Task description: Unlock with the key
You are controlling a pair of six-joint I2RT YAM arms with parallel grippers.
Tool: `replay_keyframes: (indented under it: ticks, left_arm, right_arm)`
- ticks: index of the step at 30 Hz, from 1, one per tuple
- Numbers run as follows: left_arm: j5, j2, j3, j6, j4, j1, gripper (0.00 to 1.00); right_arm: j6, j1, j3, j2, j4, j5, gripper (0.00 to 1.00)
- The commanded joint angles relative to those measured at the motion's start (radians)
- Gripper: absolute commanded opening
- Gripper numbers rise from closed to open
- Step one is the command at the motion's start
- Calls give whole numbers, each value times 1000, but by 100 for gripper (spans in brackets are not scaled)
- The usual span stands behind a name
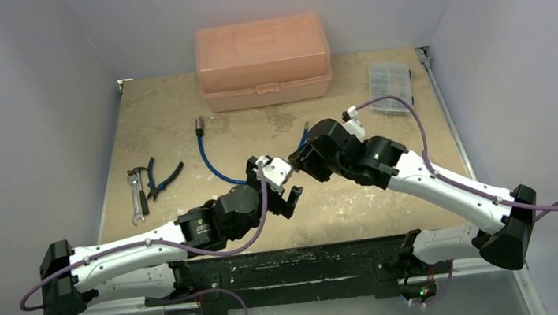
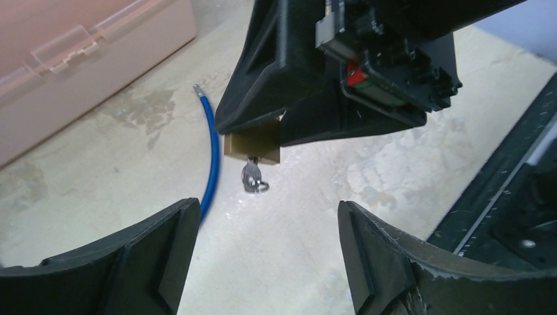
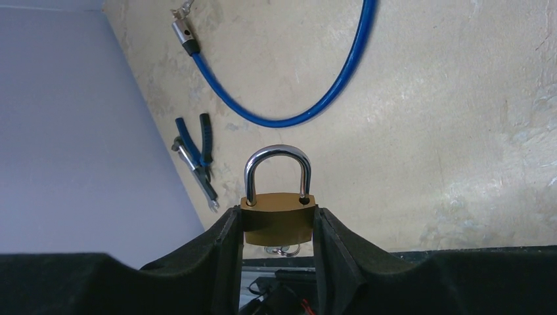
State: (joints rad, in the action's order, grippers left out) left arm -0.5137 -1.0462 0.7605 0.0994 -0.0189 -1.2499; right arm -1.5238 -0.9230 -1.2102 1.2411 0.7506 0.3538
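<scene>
brass padlock (image 3: 277, 211) pinched in right tool (image 3: 277, 222); left tool (image 2: 266, 209) spread wide, facing key (image 2: 253, 177)

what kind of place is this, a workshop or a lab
Probably a robot test cell dressed as a small workbench: a scuffed tabletop boxed in by plain white walls, pliers and a wrench lying at the left, and a peach toolbox at the back.

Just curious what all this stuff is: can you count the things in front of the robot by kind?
Boxes: 2, peach case, clear organiser
Hand tools: 3, pliers, wrench, hammer
Cables: 1, blue cable
Locks: 1, brass padlock
Keys: 1, key
Total: 8
</scene>
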Motion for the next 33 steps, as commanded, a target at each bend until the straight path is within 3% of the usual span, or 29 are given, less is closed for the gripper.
replay_keyframes:
  ticks: [1,12,17,23,33]
  left_arm:
    - [42,111,-66,160,-43,-3,80]
    - [77,318,-276,306,-319,3,78]
    - [125,287,-284,356,-373,48,83]
    - [321,220,-292,461,-463,215,85]
    - [351,115,-278,451,-606,227,77]
  right_arm:
    - [33,-4,26,-45,-69,41,0]
    - [61,-4,108,-108,-148,68,0]
    - [77,-4,118,-122,-172,63,0]
    - [92,-4,163,-167,-240,50,0]
    - [95,-4,171,-199,-278,46,0]
